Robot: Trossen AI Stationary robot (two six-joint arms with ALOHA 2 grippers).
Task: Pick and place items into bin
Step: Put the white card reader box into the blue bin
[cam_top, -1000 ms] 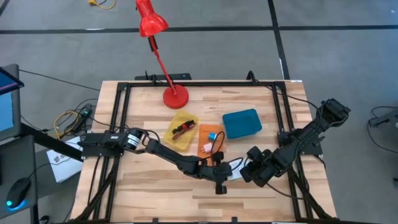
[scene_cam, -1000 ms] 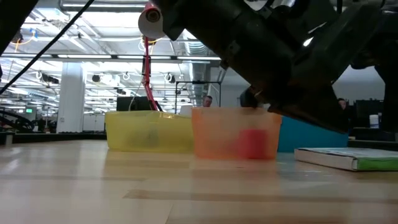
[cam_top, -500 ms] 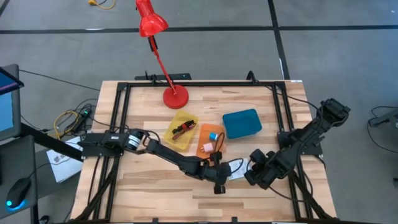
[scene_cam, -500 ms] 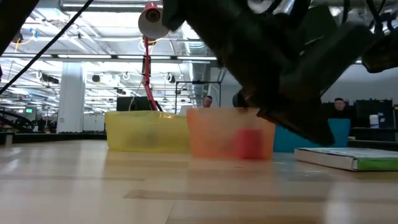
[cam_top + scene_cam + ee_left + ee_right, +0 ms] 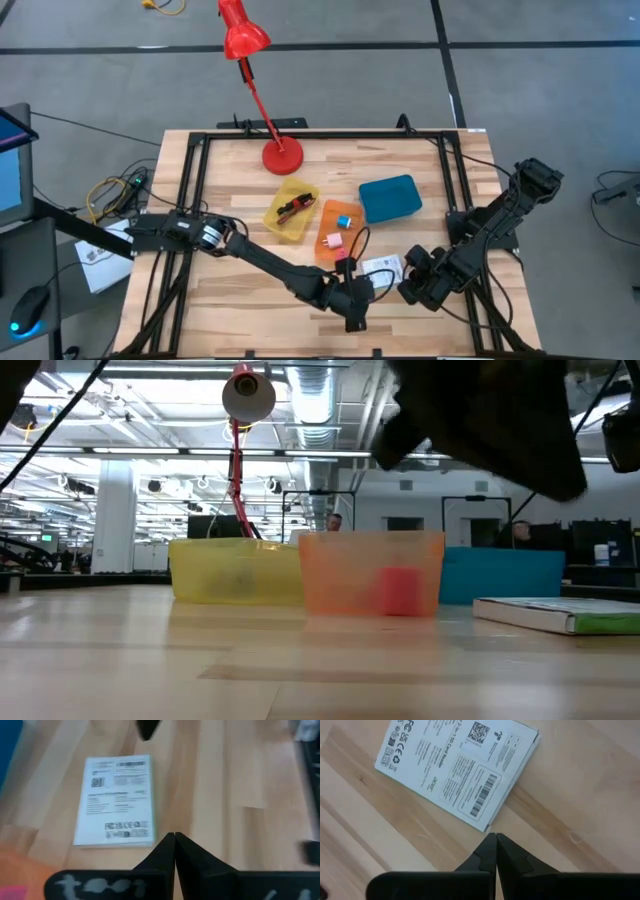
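A flat white printed packet [image 5: 383, 268] lies flat on the wooden table [image 5: 240, 310], near the orange bin [image 5: 326, 218]. That bin holds a blue cube [image 5: 344, 221], a pink cube [image 5: 333, 241] and a small hot-pink object. My left gripper [image 5: 368, 290] is shut and hangs over the table just on the near side of the packet [image 5: 117, 800]. My right gripper [image 5: 408, 283] is also shut, pointing down just past the packet's corner [image 5: 485, 826]. In the low view the left one is raised above the packet [image 5: 560, 615].
A yellow bin [image 5: 291, 210] with a black-and-red cable bundle [image 5: 293, 208] stands left of the orange one, and a blue bin [image 5: 389, 198] to its right. A red desk lamp [image 5: 282, 157] stands at the far side. A black frame [image 5: 190, 200] rims the table.
My left gripper has risen and drawn back toward the table's near edge, still shut, leaving the packet uncovered in the high view. In the low view the dark arm has lifted from in front of the bins. My right gripper has shifted slightly toward the near edge.
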